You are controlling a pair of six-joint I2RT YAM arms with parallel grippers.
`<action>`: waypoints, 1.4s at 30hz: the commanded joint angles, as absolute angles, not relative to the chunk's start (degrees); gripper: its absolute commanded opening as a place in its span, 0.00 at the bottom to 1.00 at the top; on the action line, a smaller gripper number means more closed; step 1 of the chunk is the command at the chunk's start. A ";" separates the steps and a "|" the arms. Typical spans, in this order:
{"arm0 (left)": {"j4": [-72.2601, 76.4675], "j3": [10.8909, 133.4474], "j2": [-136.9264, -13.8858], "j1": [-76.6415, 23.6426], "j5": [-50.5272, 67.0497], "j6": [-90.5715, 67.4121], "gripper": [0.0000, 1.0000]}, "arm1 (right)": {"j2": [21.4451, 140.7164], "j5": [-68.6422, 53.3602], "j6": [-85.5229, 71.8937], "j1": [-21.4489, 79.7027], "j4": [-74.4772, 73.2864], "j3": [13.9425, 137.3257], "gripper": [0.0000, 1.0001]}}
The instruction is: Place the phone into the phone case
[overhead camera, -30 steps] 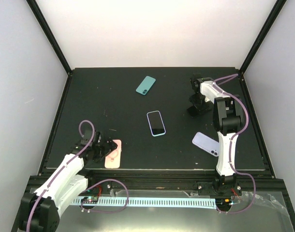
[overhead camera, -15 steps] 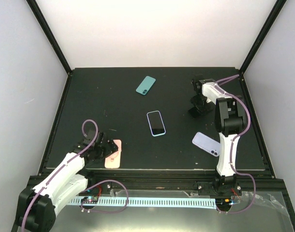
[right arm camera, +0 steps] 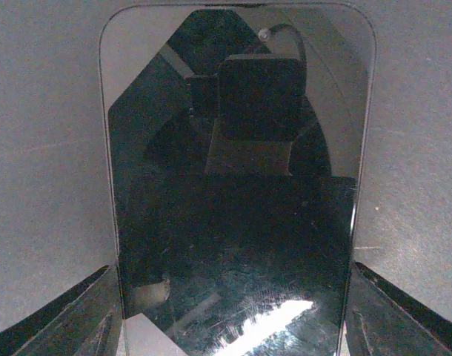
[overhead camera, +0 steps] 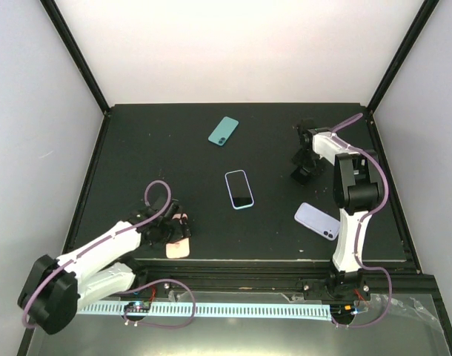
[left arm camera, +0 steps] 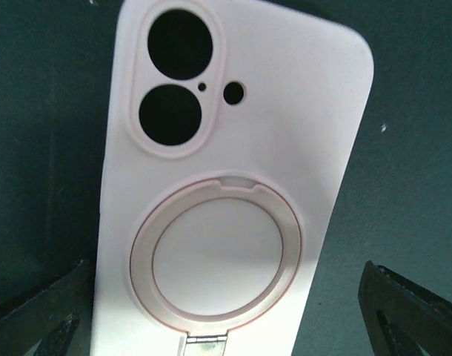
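Two grippers low over tabletop [overhead camera: 152, 156]. Left gripper [overhead camera: 180, 231] wide open astride pink ring-marked case [left arm camera: 233, 170] at near edge, holding nothing. Right gripper [overhead camera: 304, 169] flanking black-screened phone [right arm camera: 233, 185]; grip not determinable. Teal phone [overhead camera: 223, 131] near far edge, lavender phone case [overhead camera: 317, 221] toward near right corner, well apart.

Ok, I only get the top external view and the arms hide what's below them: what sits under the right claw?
Observer: A black-screened phone, face up, lies lengthwise between the right claw's fingers, which sit right at its long edges. I cannot tell whether they touch it.
Operator: And on the left?
Observer: The left claw is open, straddling the pink case at its ring mark. The case lies back up.
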State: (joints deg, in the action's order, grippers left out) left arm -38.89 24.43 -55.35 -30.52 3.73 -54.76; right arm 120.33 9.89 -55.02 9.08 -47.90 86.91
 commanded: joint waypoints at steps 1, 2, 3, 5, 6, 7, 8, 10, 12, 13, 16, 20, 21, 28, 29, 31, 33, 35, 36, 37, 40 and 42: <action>-43.82 29.96 -60.35 -34.59 -5.74 -56.14 0.99 | 118.66 6.05 -45.98 8.73 -43.24 83.41 0.71; -44.83 31.06 -61.84 -35.09 -7.16 -55.54 0.99 | 118.21 5.25 -44.56 8.74 -42.34 82.66 0.71; -45.14 31.88 -63.40 -35.44 -8.04 -54.85 0.99 | 117.80 4.55 -43.29 8.83 -41.68 82.06 0.70; -45.72 33.24 -66.20 -35.87 -9.23 -53.87 0.99 | 117.45 3.86 -41.24 8.73 -41.20 81.37 0.70; -46.04 33.87 -67.38 -36.05 -9.81 -53.44 0.99 | 117.41 3.72 -40.33 8.75 -41.33 81.30 0.70; -46.15 34.60 -68.61 -36.19 -10.46 -52.84 0.99 | 117.39 3.65 -39.76 8.75 -41.57 81.25 0.70; -46.10 35.25 -69.60 -36.45 -10.95 -52.00 0.99 | 117.37 3.52 -39.36 8.78 -41.65 81.15 0.70; -45.77 36.47 -71.61 -37.07 -11.58 -50.40 0.99 | 116.88 3.07 -38.57 8.83 -41.16 80.37 0.70; -45.87 37.41 -72.98 -37.61 -12.53 -49.48 0.99 | 116.21 2.48 -37.72 8.81 -40.23 79.32 0.70; -45.99 37.77 -74.70 -37.85 -12.83 -48.83 0.99 | 115.89 2.08 -36.99 8.79 -39.65 78.88 0.70; -45.81 38.14 -76.81 -38.34 -13.33 -47.94 0.98 | 114.64 0.74 -34.87 8.85 -37.79 77.16 0.70; -44.32 38.60 -79.01 -38.75 -13.37 -46.00 0.94 | 112.47 -1.16 -32.63 8.83 -34.36 74.10 0.70; -43.77 38.77 -79.54 -38.83 -12.94 -45.19 0.92 | 112.11 -1.41 -32.12 8.87 -33.95 73.61 0.70; -41.81 40.34 -81.06 -39.17 -10.60 -42.13 0.78 | 109.27 -3.95 -29.53 9.50 -30.76 69.98 0.69; -41.51 40.54 -80.81 -39.12 -10.10 -41.72 0.77 | 108.79 -4.19 -29.33 9.56 -30.51 69.51 0.69; -40.80 41.16 -79.91 -39.13 -8.96 -40.77 0.74 | 107.75 -4.83 -28.82 9.64 -29.82 68.67 0.68; -39.63 41.97 -78.93 -39.10 -7.05 -39.85 0.72 | 106.47 -5.14 -28.66 9.67 -29.35 67.82 0.67; -37.11 42.37 -78.03 -39.04 -2.75 -38.82 0.71 | 104.77 -6.02 -28.51 9.65 -28.18 66.52 0.66; -36.44 42.80 -77.63 -39.05 -0.85 -38.68 0.70 | 103.90 -6.78 -28.54 9.69 -27.54 65.91 0.66; -35.66 43.10 -77.36 -39.05 0.96 -38.60 0.70 | 103.09 -7.68 -28.42 9.75 -27.05 65.29 0.66; -31.90 43.40 -76.57 -38.45 8.10 -38.92 0.69 | 100.90 -10.19 -27.96 10.11 -26.14 63.82 0.66; -28.89 43.29 -76.07 -38.16 12.09 -39.78 0.69 | 99.14 -11.14 -27.71 10.44 -25.78 62.82 0.66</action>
State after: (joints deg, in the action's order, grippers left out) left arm -36.34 41.23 -77.93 -38.63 1.41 -40.01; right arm 103.53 -7.20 -28.86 9.52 -29.12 63.70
